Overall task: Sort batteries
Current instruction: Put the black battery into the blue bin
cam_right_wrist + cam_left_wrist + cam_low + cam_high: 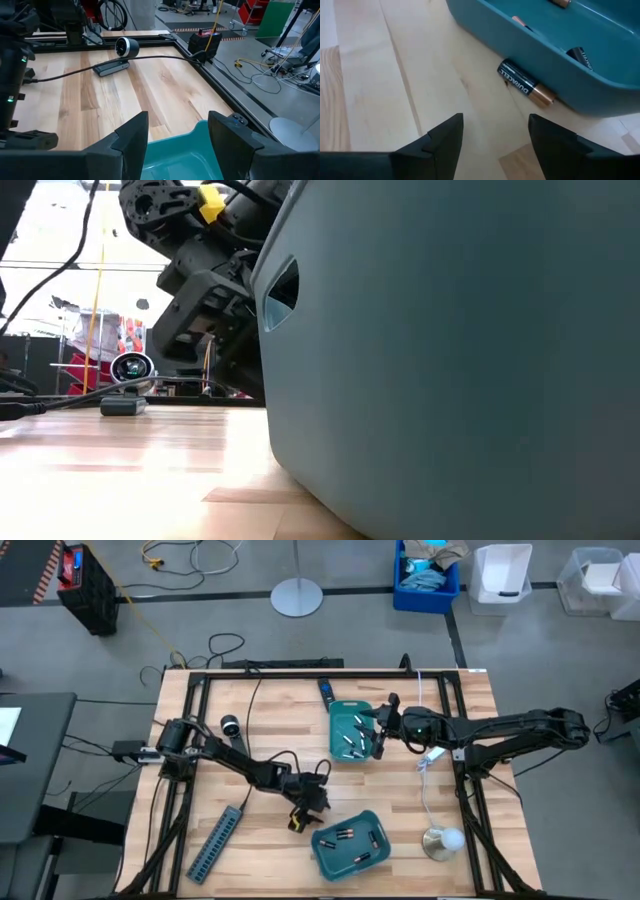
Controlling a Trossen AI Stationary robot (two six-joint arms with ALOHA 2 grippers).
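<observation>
Left gripper (492, 137) hovers partly open, empty, near battery (526, 83) beside teal tray (560, 65).

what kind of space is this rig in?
Likely a robotics lab or workshop: a framed wooden table with two arms, cables trailing across the grey floor, and plastic storage bins along the wall.

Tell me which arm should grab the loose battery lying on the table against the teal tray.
Left, probably. Its gripper is open and empty, with the loose battery just ahead on the wood against the near tray. The right gripper, also open, is over the far tray.
</observation>
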